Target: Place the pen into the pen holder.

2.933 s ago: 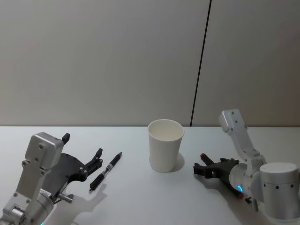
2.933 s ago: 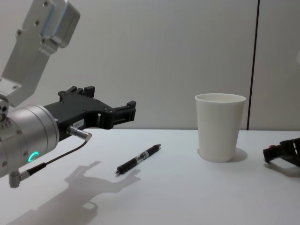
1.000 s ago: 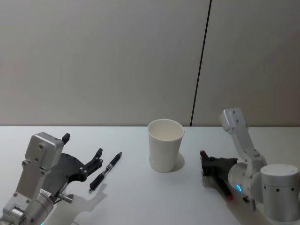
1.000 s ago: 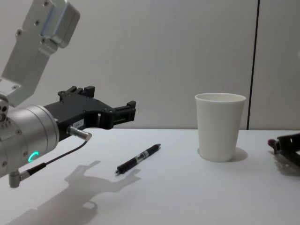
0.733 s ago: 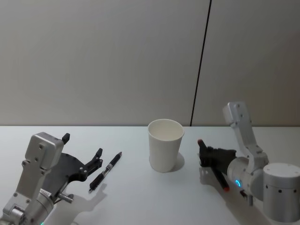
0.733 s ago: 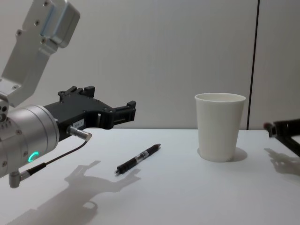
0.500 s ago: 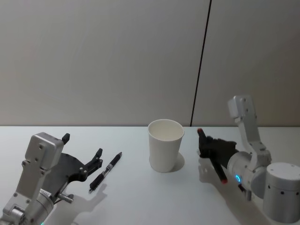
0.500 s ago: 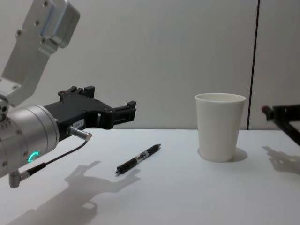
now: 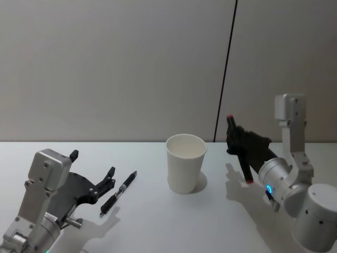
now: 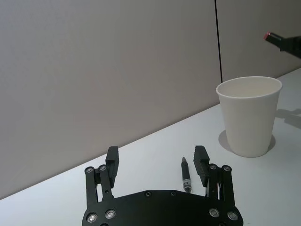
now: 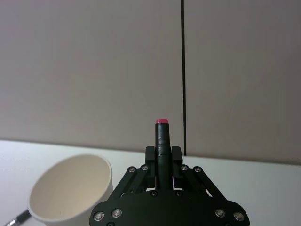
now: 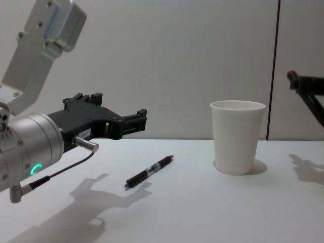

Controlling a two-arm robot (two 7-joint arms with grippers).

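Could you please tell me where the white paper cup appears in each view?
Head view: the pen holder stands at centre, low.
Chest view: pen holder right of centre, side-on.
Left wrist view: pen holder beyond the open left gripper.
Right wrist view: pen holder beside the right gripper, which grips a pen.
Shared landmark: the dark wall seam behind it.

1. The left gripper (image 10: 156, 156) hovers low, well left of the pen holder (image 9: 185, 169), fingers spread wide and pointing toward it.
2. Its silver wrist sits behind, with the arm link angled upward.
3. The right gripper (image 11: 162, 151) hangs right of the pen holder, above rim height, clamped on a red-tipped pen (image 11: 162, 134).
4. The right arm link stands upright behind it.
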